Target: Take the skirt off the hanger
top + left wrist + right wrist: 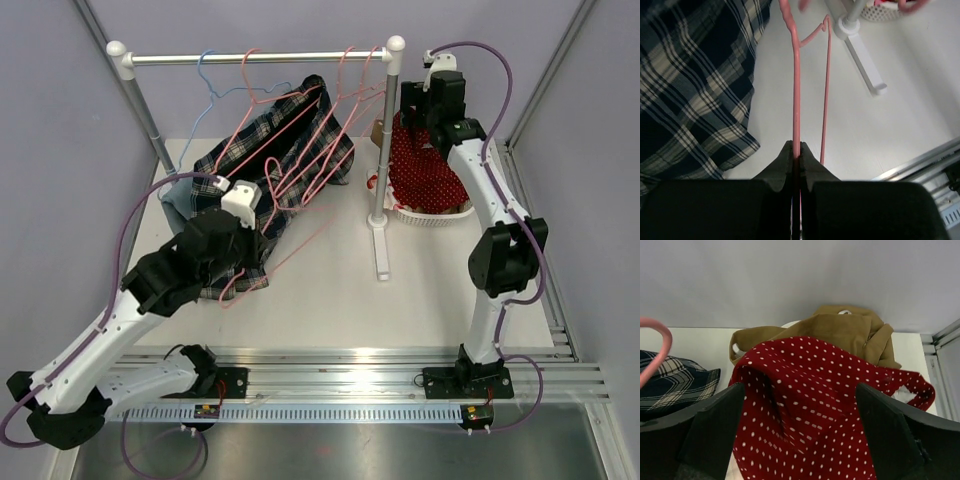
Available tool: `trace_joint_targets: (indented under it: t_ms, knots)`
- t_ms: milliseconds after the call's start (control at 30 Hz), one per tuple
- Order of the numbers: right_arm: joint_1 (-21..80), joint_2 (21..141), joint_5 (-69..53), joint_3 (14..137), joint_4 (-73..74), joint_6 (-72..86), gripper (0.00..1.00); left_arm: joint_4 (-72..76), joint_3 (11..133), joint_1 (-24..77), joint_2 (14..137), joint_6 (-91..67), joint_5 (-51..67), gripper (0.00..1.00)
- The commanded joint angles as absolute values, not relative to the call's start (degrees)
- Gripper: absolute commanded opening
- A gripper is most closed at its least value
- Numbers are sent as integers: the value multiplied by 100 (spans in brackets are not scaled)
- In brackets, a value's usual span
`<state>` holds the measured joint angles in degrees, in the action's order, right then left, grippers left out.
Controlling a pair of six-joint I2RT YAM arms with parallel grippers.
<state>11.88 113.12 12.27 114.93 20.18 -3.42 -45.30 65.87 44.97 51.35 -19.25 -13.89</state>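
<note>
Beside the left tool (796,150) gripping the hanger (796,90) lies the skirt (695,90)

Pale grey walls (50,120) stand on three sides; a white table (350,300) lies between them; metal rails (350,380) edge its near side.

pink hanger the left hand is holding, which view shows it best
Left wrist: the pink hanger runs straight into the shut left hand. The top view shows it among other hangers but hides the grip. The right wrist shows only a pink curve, perhaps another hanger.
</note>
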Motion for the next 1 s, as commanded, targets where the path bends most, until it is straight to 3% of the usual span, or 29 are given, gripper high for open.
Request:
trace_joint_targets:
  t_ms: [0, 300, 533, 667, 967]
  knots:
    - [1204, 10654, 1221, 11471, 2012, 307, 100, -4429, 7504, 4526, 5325, -1591, -2056, 0]
    - [1204, 7914, 879, 8764, 1581, 694, 99, -4825, 9753, 4526, 6635, -721, -2707, 0]
    - [1204, 6270, 177, 7131, 1653, 1458, 99, -4020, 10494, 4518, 7496, -352, -2672, 0]
    - [1222, 5644, -438, 6522, 1582, 1819, 99, -3552, 11133, 4518, 8102, -299, -2760, 0]
    - [1230, 5071, -430, 6205, 1934, 1634, 99, -3164, 11891, 4518, 8779, -544, -2654, 0]
